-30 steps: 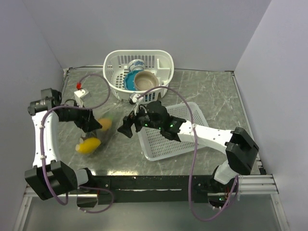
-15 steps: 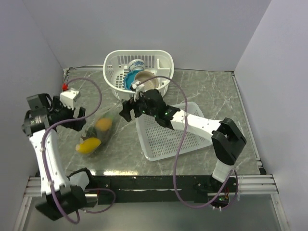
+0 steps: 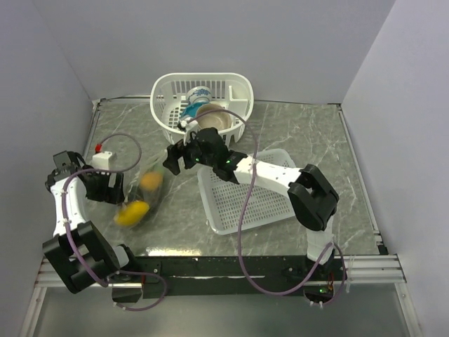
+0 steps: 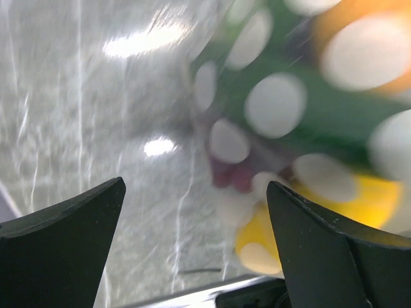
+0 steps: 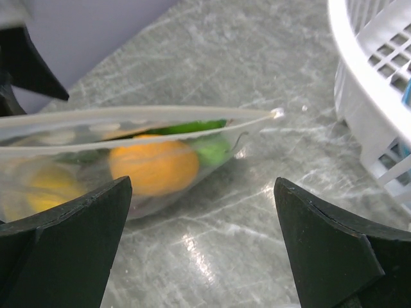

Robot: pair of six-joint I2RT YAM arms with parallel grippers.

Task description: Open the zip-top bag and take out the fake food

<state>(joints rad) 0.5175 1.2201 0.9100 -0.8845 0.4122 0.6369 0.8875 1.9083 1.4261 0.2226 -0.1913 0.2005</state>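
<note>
The zip-top bag is laid on the tabletop at the left, just left of the flat white basket. The fake food is enclosed in it: an orange fruit, a yellow fruit and green pieces. The left jaws are spread wide beside the bag's left side, with nothing gripped. The right jaws are likewise released and empty, held near the bag's far end, between it and the round basket.
</note>
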